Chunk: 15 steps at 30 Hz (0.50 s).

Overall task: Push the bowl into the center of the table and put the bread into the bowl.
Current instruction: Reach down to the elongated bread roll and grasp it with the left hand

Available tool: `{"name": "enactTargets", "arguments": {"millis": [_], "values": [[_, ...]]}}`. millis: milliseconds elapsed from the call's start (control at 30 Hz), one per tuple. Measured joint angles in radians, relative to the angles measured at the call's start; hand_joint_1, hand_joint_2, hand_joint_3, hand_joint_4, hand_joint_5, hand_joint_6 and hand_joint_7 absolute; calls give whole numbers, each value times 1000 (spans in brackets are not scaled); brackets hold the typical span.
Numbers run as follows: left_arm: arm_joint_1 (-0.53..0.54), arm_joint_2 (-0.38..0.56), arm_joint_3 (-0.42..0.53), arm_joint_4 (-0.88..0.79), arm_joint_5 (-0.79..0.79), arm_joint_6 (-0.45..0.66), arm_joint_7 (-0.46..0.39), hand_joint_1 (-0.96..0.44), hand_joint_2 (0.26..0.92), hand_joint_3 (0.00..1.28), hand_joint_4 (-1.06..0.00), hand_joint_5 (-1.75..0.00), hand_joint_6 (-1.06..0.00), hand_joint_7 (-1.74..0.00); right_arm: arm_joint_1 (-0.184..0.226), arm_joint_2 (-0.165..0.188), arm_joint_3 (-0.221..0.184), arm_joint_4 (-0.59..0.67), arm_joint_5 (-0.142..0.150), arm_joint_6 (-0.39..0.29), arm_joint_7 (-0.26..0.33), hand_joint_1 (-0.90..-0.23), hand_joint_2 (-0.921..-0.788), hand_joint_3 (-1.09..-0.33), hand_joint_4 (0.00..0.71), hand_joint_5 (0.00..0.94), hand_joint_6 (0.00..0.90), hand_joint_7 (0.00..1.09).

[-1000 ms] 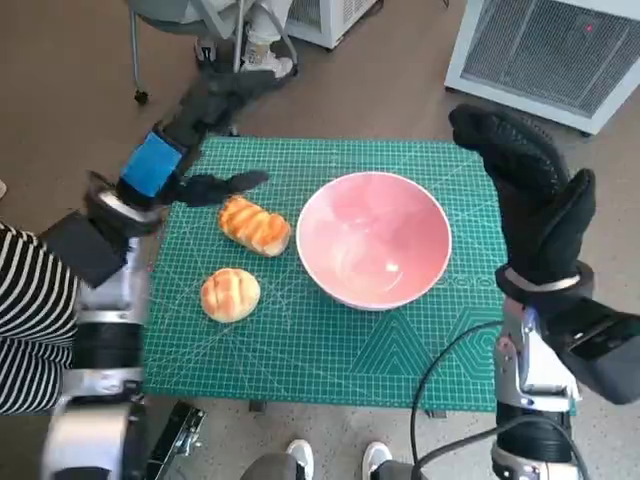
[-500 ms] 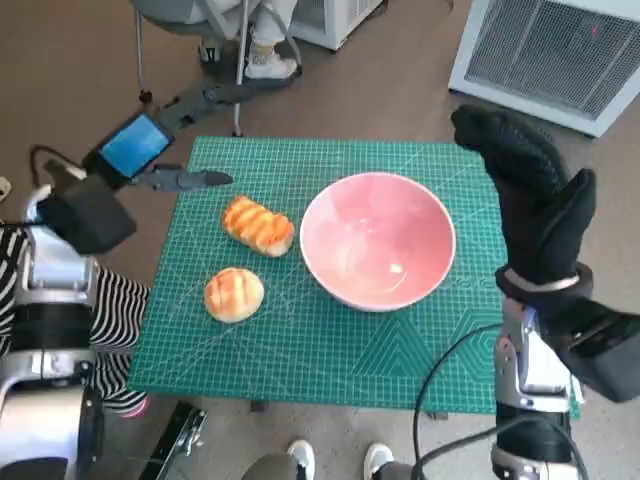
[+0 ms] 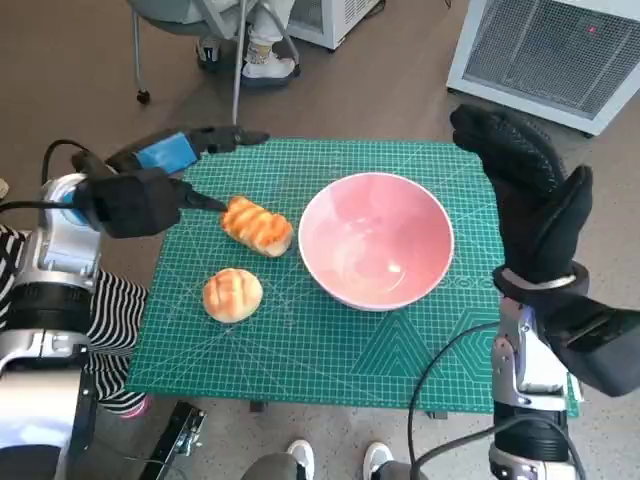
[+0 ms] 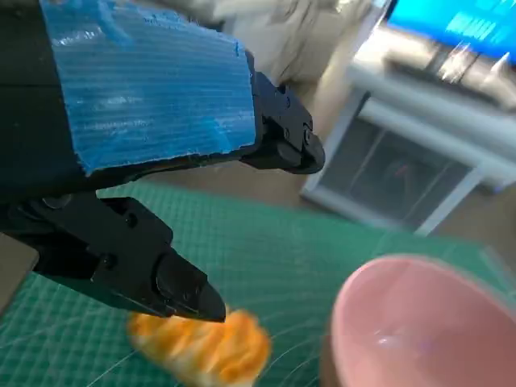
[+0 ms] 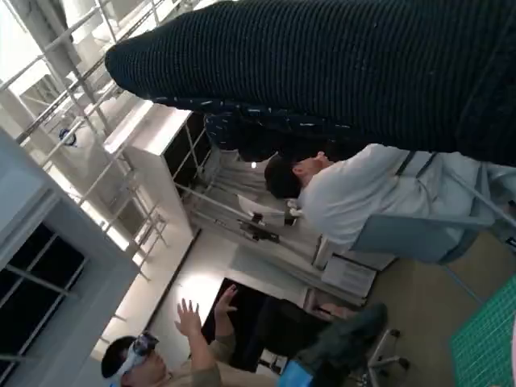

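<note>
Pink bowl [image 3: 376,240], round, glossy, upright and empty, sits on the green cutting mat [image 3: 320,340] roughly mid-table, slightly toward the robot's right. Two bread pcs lie left of it on the mat, both outside the bowl: an oblong, ridged, golden-orange loaf [image 3: 257,225] set diagonally just beside the bowl's rim, and a round, paler bun [image 3: 232,294] nearer the robot, apart from the loaf and the bowl.

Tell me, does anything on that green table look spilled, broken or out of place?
Nothing stands out. The pink round bowl sits upright and empty on the green cutting mat; the long striped bread roll and the round golden bun lie intact beside it.
</note>
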Motion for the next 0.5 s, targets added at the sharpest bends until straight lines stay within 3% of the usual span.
{"name": "enactTargets", "arguments": {"millis": [500], "values": [[-90,-68,-105,199,104,49,45,50,790,9,-137,-1,-355,-5,-2,0,-7,10,8,5,1,-690,-921,-711,201,5,151,357]]}}
